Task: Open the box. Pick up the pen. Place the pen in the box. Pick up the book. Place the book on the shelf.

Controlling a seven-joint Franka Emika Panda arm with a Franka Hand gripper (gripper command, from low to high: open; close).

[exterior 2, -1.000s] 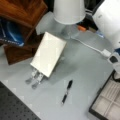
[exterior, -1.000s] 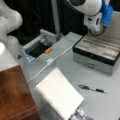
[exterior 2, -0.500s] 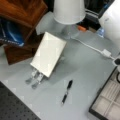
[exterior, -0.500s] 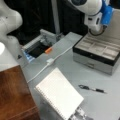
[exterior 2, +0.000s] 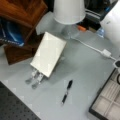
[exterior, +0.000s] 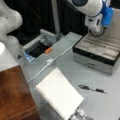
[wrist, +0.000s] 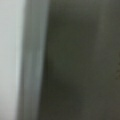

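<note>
The box (exterior: 96, 53) stands open at a front view's right, its pale compartmented inside showing and its lid (exterior: 115, 23) raised behind; its corner (exterior 2: 107, 102) shows at a front view's bottom right. The gripper (exterior: 97, 33) hangs over the back of the box beside the lid, its fingertips hidden. The wrist view shows only blurred grey surfaces close up. The black pen (exterior: 92, 88) (exterior 2: 67, 92) lies on the grey table in front of the box. The white spiral book (exterior: 59, 93) (exterior 2: 48, 53) leans on a metal stand. The reddish-brown shelf (exterior: 13, 95) (exterior 2: 23, 10) is beside the book.
A white cable with an adapter (exterior: 50, 61) (exterior 2: 106, 52) runs across the table. An open grey case with an orange item (exterior: 48, 50) sits at the back. A white lamp-like base (exterior 2: 68, 11) stands behind the book. The stand's feet (exterior 2: 35, 78) stick out below the book.
</note>
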